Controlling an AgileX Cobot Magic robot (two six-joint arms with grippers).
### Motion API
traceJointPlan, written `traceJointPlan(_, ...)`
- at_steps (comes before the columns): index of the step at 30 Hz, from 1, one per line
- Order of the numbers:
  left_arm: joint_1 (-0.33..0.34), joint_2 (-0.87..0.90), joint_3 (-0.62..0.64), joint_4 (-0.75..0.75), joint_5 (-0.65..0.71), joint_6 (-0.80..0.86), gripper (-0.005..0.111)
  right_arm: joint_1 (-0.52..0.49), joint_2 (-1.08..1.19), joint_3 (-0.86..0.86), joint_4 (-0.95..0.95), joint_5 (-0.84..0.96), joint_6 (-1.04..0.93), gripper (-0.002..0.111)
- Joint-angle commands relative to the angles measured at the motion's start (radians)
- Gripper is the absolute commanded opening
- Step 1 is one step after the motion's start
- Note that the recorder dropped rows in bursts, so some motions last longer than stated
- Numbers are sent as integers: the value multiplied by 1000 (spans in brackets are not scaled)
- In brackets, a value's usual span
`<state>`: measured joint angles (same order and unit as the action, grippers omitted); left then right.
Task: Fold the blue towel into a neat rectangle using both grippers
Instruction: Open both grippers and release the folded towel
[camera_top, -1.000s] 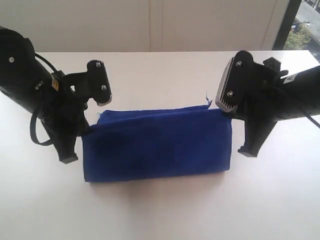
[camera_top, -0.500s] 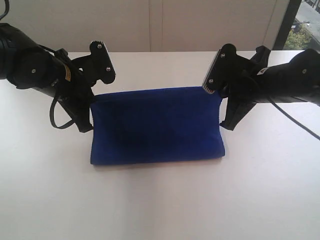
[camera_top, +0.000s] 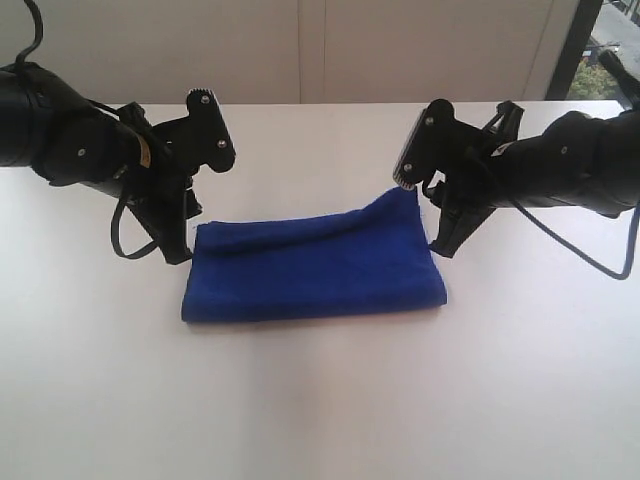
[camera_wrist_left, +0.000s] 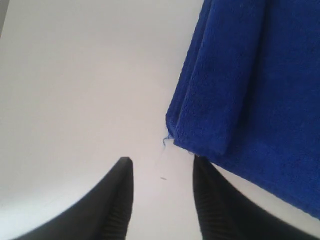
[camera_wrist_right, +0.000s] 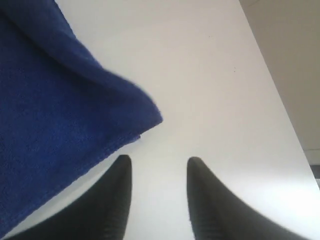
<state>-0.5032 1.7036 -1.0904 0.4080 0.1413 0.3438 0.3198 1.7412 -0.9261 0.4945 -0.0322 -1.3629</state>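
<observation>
Left gripper (camera_top: 198, 205) has its jaws spread wide with nothing in them, sitting just off the far left corner of the blue towel (camera_top: 315, 270). Right gripper (camera_top: 425, 212), same deal: wide and empty at the far right corner. The towel lies folded in the middle of the white table (camera_top: 320, 420), with its far right corner humped up. I'd back both arms straight off so no finger snags the fleece, then press that hump flat. No containers anywhere.

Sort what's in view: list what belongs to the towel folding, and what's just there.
For the job:
blue towel
left gripper, open
right gripper, open

Just there:
white table
wall behind
window
</observation>
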Motion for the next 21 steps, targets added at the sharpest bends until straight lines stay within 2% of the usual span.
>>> traceJointPlan(1, 3, -1, -4, -1, 8, -3, 50, -2, 1, -4, 5, -8, 6, 41)
traceJointPlan(7, 3, -1, -4, -1, 19, -12, 50, -2, 1, -4, 5, -8, 57, 41)
traceJointPlan(12, 3, -1, -4, -4, 87, -77, 50, -2, -16, -4, 5, 32, 235, 40)
traceJointPlan(14, 3, -1, -4, -8, 122, -145, 47, -2, -27, -4, 7, 58, 330, 34)
traceJointPlan(16, 3, -1, -4, -8, 149, -248, 38, -2, -35, -4, 7, 84, 407, 23)
traceJointPlan(19, 5, -3, -5, -8, 189, -420, 18, -2, -45, -4, 7, 145, 484, 0)
traceJointPlan(21, 18, -8, -5, -13, 199, -522, 2, -2, -49, -4, 5, 196, 537, 0)
